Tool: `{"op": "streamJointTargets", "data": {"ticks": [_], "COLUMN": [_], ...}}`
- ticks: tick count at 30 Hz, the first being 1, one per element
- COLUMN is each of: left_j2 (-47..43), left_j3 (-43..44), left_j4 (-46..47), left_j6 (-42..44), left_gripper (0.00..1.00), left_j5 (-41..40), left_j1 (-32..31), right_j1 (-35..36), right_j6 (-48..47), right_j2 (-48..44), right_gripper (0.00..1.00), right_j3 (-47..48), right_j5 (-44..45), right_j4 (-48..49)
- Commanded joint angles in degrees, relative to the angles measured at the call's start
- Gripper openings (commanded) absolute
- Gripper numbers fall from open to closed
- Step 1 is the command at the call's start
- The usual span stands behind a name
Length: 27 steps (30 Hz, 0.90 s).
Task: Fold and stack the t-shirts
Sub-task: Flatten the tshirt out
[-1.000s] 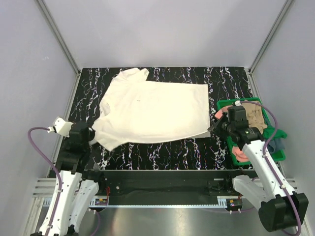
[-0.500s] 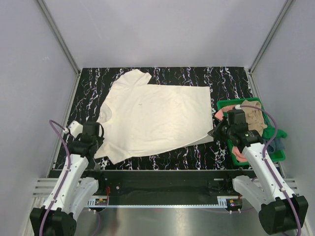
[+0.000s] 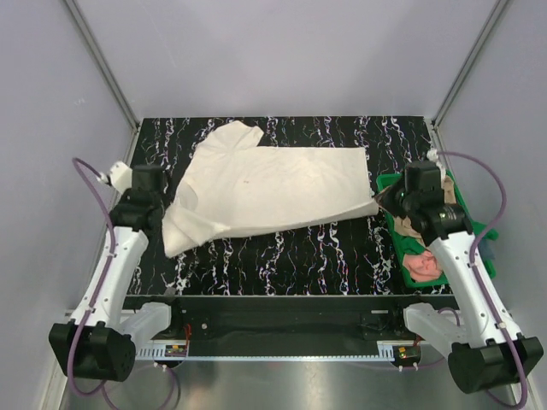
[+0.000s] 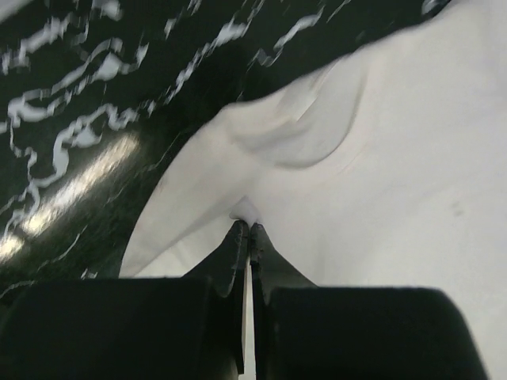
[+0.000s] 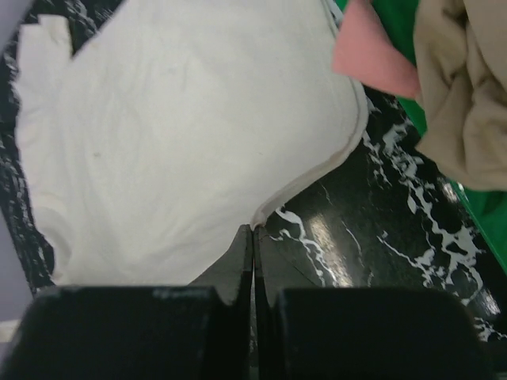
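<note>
The cream t-shirt lies spread on the black marbled worktop — pinched at two points. The left end effector is clamped on cloth near the sleeve, the right end effector on the hem corner — beside a green bin holding a tan shirt and a pink shirt.

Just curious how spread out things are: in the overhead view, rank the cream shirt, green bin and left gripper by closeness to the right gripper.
1. Cream shirt: its corner pinched in the right gripper.
2. Green bin: just to its right.
3. Left gripper: across the table, on the shirt's other end.
</note>
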Motion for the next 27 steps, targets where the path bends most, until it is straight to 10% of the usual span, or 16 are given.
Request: {"op": "streamJointTargets", "data": {"ticks": [1,13,22,27], "left_j2": [0.4,-13.82,-17.62,-18.06], "left_j3": [15.72,39.92,54.59,55.66], "left_j4": [6.47,3.49,-18.64,-20.42], "left_j6": [5.69,8.79,3.42,6.22], "left_gripper": [0.0,0.0,0.0,0.0], "left_j5": [-5.07,-0.16,11.97,1.99], "left_j1": [0.89,0.8,0.8,0.8], "right_j1": [-0.22,-0.22,-0.22,-0.31], "right_j6": [-2.92,-2.76,5.86,5.95], "right_j2": [5.09,-4.0,-15.11,-12.48], "right_gripper": [0.0,0.0,0.0,0.0], "right_j3": [13.9,41.53,50.32,50.34], "right_j5": [4.65,-6.32,-9.6,-10.11], "right_j4": [7.58,-1.2,-16.13,-16.69]}}
